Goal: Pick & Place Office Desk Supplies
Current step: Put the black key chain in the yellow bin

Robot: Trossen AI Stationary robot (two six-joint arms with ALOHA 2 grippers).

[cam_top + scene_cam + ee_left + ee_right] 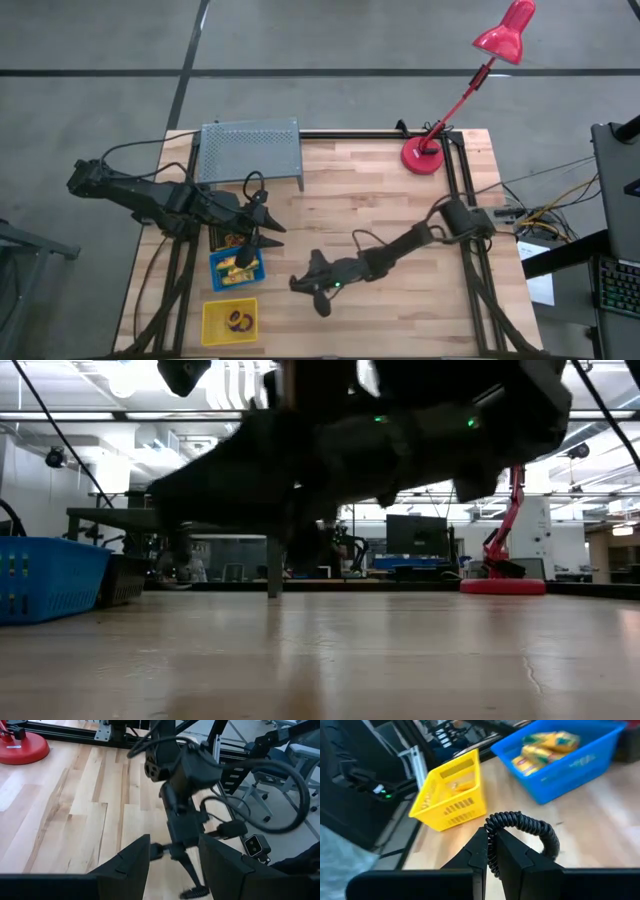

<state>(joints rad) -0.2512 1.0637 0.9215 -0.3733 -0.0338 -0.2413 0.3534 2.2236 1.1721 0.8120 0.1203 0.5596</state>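
My right gripper is low over the table's near middle, shut on a black coiled ring. To its left stand a blue bin with yellow items and a yellow bin with dark rings in it. A black bin is partly hidden under my left gripper. My left gripper is open and empty above the black and blue bins. My right gripper pinches one side of the black coiled ring's loop between its two fingers. The rest of the loop stands out beyond the fingertips. The fingers point toward the bins on the table's left. I cannot tell whether the ring touches the table.
A grey perforated stand stands at the far left. A pink desk lamp has its base at the far right. Bare wood lies between the bins and the right arm.
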